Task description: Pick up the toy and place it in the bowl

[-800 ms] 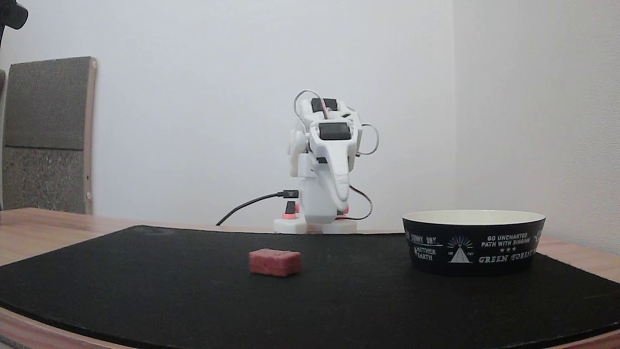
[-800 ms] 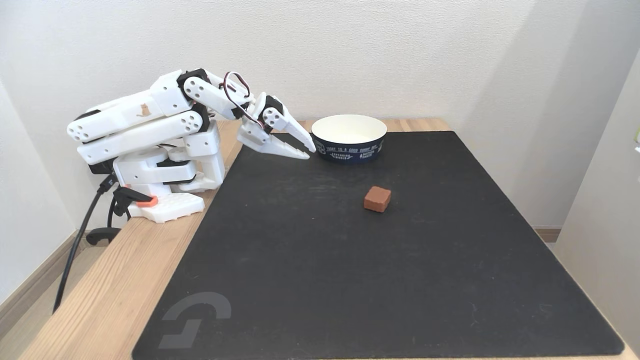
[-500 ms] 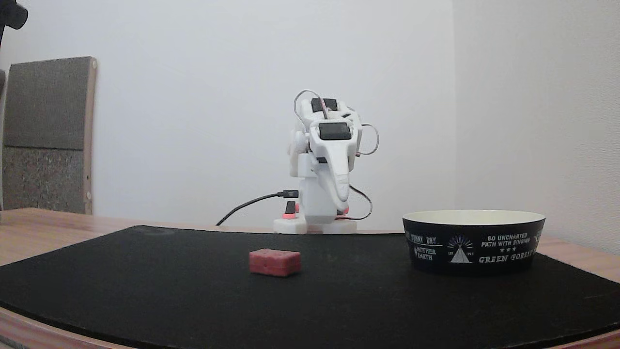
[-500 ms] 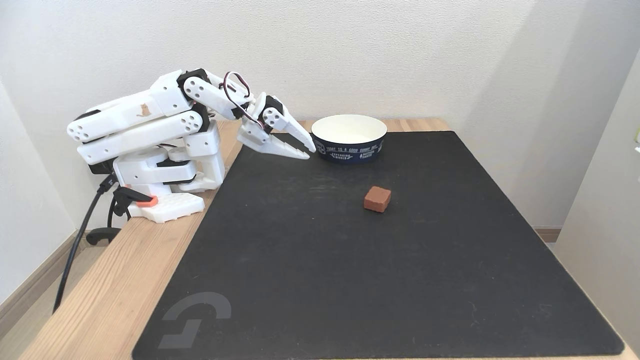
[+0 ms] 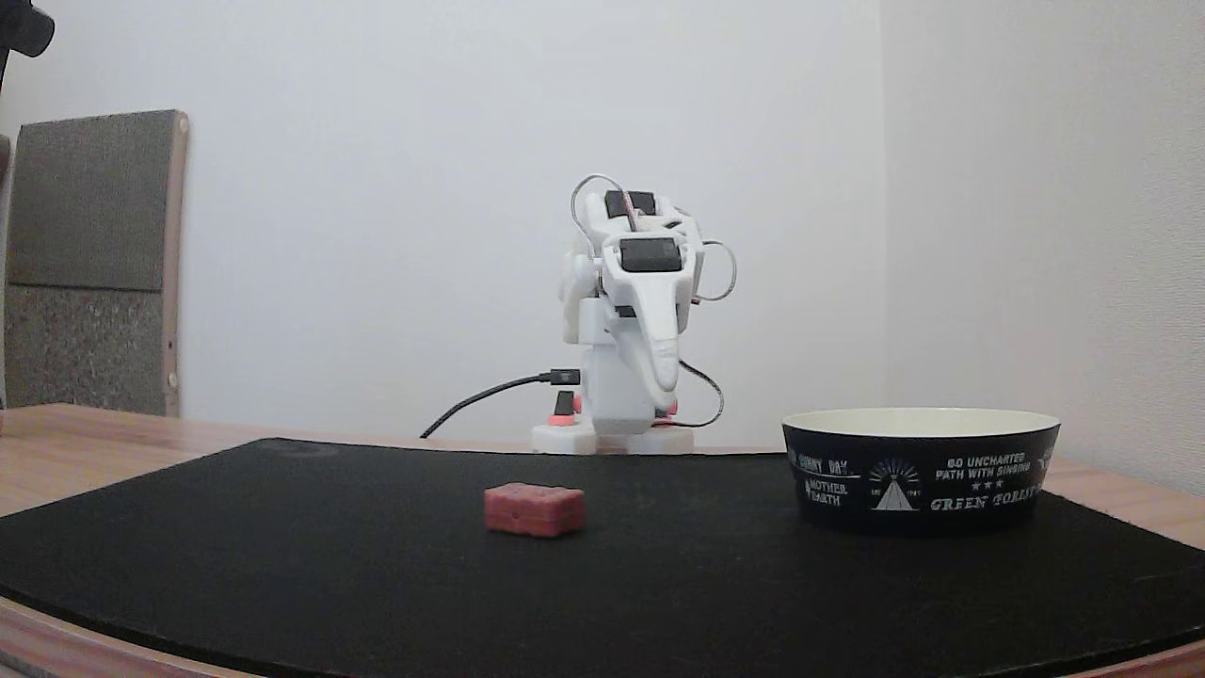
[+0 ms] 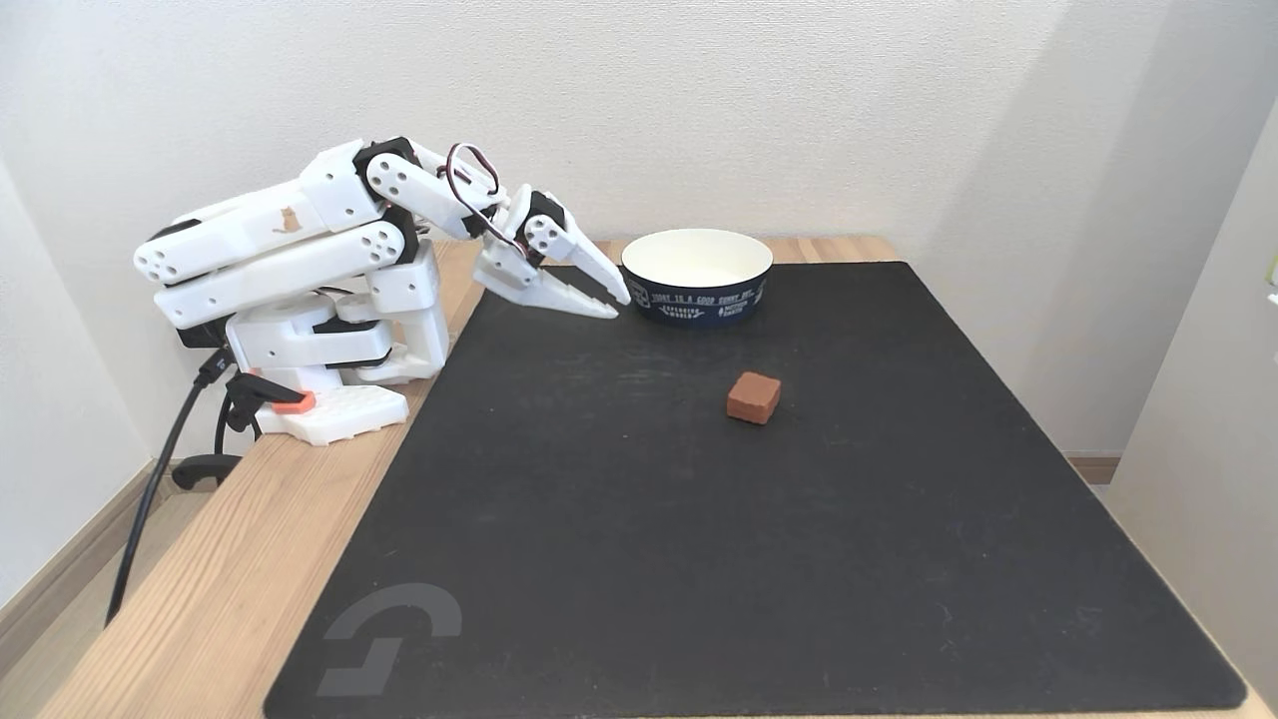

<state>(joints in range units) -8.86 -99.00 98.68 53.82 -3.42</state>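
A white robot arm (image 6: pixel 290 260) is being shown folded low at the left edge of a wooden bench (image 6: pixel 230 559) in a fixed view from above, its base sitting on the bare wood beside a large black mat (image 6: pixel 719 519) that is covering most of the bench top. The gripper (image 6: pixel 611 301) is being held out over the mat's far left corner, pointing toward the bowl, with its two fingers parted a little at the tips and nothing being grasped between them. The bowl (image 6: pixel 697 295), black outside with white lettering and cream inside, is being seen at the far edge of the mat, just beside the gripper tips but apart from them. The toy (image 6: pixel 753 397), a small red block, is lying flat on the mat nearer the camera than the bowl, well apart from the gripper. In a low fixed view facing the arm, the toy (image 5: pixel 534 509) is being shown left of the bowl (image 5: pixel 920 471), with the gripper (image 5: pixel 665 381) hanging nose-down behind them and a black cable (image 5: pixel 490 395) trailing from the base
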